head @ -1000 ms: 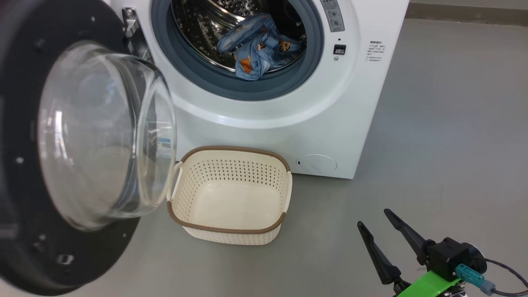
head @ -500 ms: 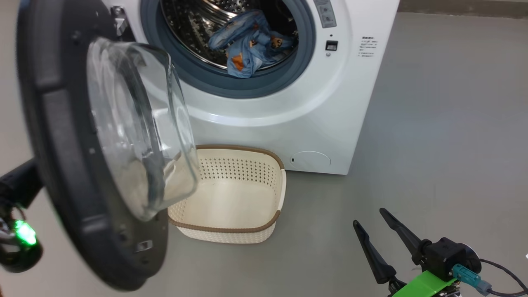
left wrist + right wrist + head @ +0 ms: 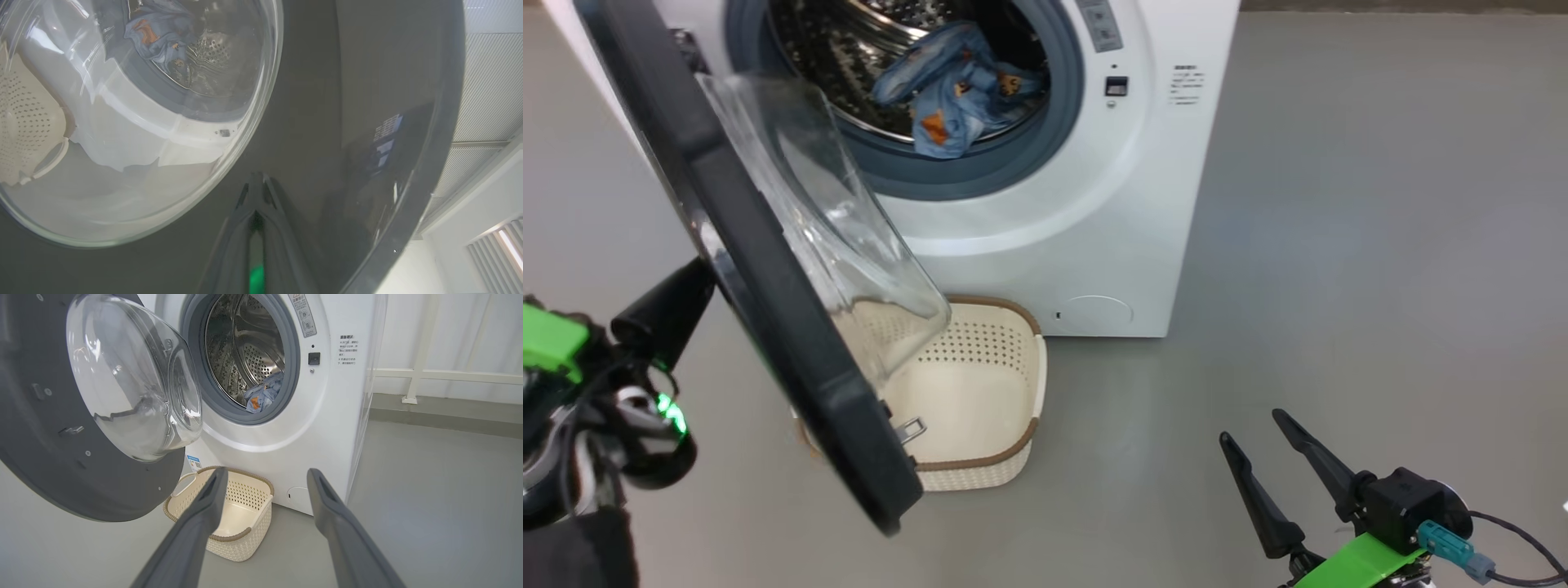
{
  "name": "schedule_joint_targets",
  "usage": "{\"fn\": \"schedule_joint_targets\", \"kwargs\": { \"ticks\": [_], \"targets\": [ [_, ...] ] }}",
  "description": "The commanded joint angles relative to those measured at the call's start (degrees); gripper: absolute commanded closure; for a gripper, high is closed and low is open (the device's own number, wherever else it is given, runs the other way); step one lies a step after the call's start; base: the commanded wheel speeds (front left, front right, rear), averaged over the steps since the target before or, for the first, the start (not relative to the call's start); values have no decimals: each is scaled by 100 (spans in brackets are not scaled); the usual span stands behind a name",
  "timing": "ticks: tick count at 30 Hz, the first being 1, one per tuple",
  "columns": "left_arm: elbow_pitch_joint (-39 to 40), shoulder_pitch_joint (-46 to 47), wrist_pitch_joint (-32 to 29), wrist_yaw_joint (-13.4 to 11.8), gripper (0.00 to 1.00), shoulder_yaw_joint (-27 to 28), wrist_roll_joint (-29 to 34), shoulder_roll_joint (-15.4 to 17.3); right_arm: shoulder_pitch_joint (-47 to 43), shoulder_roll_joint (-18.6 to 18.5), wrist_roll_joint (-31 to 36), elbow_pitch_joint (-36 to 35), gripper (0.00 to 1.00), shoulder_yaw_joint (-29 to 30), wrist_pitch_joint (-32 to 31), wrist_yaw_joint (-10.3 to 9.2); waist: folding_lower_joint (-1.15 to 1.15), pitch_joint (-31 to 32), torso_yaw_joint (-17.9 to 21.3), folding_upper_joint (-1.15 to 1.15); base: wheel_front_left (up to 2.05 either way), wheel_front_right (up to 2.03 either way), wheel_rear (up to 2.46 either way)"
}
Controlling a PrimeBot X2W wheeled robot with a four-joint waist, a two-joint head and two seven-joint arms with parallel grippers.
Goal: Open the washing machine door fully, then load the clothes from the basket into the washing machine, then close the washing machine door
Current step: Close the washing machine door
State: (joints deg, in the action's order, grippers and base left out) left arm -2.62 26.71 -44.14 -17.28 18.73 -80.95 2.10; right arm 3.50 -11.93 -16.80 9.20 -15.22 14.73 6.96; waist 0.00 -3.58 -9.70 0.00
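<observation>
The washing machine (image 3: pixel 1094 204) stands with its door (image 3: pixel 768 302) about half open, the black rim edge-on to me and the glass bowl (image 3: pixel 841 237) facing the drum. Blue printed clothes (image 3: pixel 947 90) lie in the drum, near the grey gasket. My left gripper (image 3: pixel 698 275) is behind the door, shut, with its tips (image 3: pixel 255 210) against the door's glossy outer face. The cream basket (image 3: pixel 980 474) sits empty on the floor below the door. My right gripper (image 3: pixel 1251 429) hangs open and empty low to the right, well away from the machine.
The door's metal latch hook (image 3: pixel 911 427) hangs over the basket's left part. A round flap (image 3: pixel 1097 313) sits low on the washer's front. Bare grey floor (image 3: pixel 1339 245) stretches right of the machine. A white rail (image 3: pixel 412 375) runs along the wall behind.
The door has swung from wide open toward the machine, now covering the basket's left part. My left gripper has come into view behind it. The head camera has shifted too.
</observation>
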Motion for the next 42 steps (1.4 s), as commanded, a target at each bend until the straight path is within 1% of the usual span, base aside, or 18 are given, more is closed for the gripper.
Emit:
{"fn": "schedule_joint_targets", "kwargs": {
  "ticks": [1, 5, 8, 10, 19, 28, 42],
  "targets": [
    [50, 315, 89, 105, 100, -32, -158, 82, 158, -9, 6, -157, 0, -51, 27, 53, 0, -23, 147, 0, 0, 0, 0],
    [-347, 468, 597, 299, 100, -374, -428, 80, 171, -24, 11, -160, 0, -45, 27, 53, 0, -34, 362, 0, 0, 0, 0],
    [-594, 598, 957, 539, 100, -562, -368, 79, 174, -28, 12, -160, 0, -20, 27, 53, 0, -40, 522, 0, 0, 0, 0],
    [-782, 723, 1174, 645, 100, -643, -442, 79, 165, -22, 6, -161, 0, -14, 27, 53, 0, -37, 614, 0, 0, 0, 0],
    [-1672, 1142, 1798, 1078, 100, -973, -658, 78, 131, -53, -12, -139, 0, -44, 27, 53, 0, 14, 898, 0, 0, 0, 0],
    [-2440, 1477, 2073, 1437, 100, -1061, -665, 84, 170, -133, -15, -144, 0, -56, 27, 53, 0, 48, 1081, 0, 0, 0, 0],
    [-3126, 1737, 2201, 1744, 100, -964, -652, 159, 127, -126, -28, -103, 0, -84, 27, 53, 0, 154, 1256, 0, 0, 0, 0]
  ]
}}
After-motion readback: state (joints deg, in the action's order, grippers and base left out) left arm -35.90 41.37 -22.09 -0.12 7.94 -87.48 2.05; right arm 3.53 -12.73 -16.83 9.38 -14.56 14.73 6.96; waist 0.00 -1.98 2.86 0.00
